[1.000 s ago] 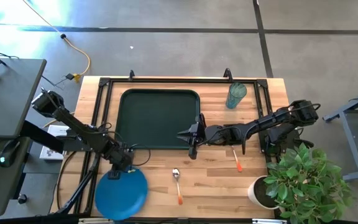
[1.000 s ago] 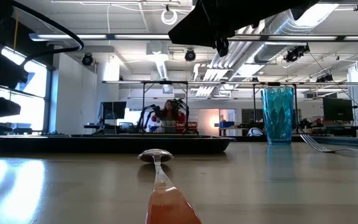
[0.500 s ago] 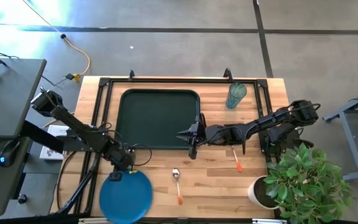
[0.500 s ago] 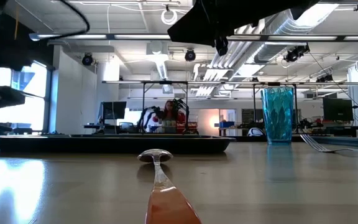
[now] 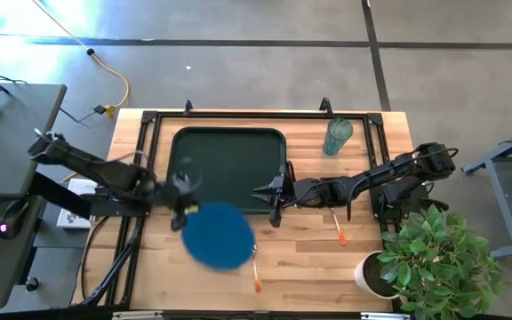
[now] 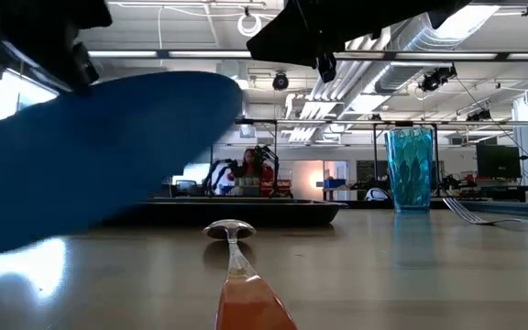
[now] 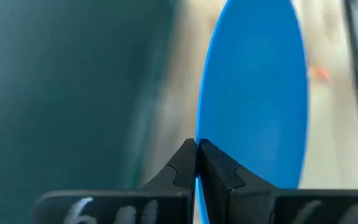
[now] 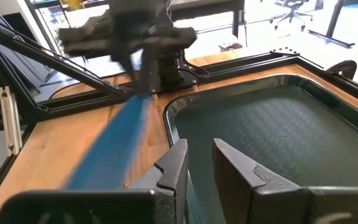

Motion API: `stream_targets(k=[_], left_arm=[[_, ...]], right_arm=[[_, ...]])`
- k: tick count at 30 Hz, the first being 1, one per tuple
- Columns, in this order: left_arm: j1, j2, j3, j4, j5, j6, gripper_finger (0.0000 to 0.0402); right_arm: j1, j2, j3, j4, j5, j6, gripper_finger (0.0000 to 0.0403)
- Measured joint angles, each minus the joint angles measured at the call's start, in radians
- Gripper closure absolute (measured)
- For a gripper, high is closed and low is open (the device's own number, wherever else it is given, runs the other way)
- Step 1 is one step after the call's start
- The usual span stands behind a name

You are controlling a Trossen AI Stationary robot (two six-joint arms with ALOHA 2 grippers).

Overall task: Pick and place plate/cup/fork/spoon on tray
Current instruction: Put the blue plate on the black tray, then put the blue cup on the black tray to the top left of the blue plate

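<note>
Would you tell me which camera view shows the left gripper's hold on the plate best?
The left wrist view: the left gripper pinches the plate at its rim. The high view shows the plate lifted beside the tray; the low view only blurred blue; the right wrist view an edge-on streak.

Tilted plate (image 8: 107, 149) beside tray (image 8: 278, 130), left tool (image 8: 199, 163) shut.

Smooth blue plate (image 5: 217, 235), textured matt tray (image 5: 229, 169), pale wood-grain table (image 5: 309, 253).

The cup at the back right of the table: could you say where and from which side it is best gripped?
Grip the cup across its side wall, coming level from the right gripper's side. It stands upright, taller than wide, with clear table around it.
</note>
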Motion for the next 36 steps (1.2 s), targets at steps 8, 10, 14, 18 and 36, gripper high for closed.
stream_targets(k=[8,10,14,18,36], left_arm=[[0.328,-0.105,0.000,0.068,-0.185,0.166,0.0399],[0.420,-0.102,0.001,0.098,-0.171,0.204,0.0400],[0.581,-0.059,0.001,0.113,-0.130,0.249,0.0399],[0.705,-0.009,-0.033,0.147,-0.031,0.256,0.0399],[0.850,0.272,-0.119,0.409,0.047,0.276,0.0324]], right_arm=[[0.000,0.000,0.000,0.007,0.038,0.009,0.0336],[0.000,0.000,0.000,0.003,0.051,0.019,0.0336],[0.001,0.000,0.000,-0.016,0.051,0.022,0.0336],[0.001,0.000,0.000,-0.063,0.051,0.020,0.0336],[0.000,0.004,0.000,-0.165,-0.025,0.159,0.0336]])
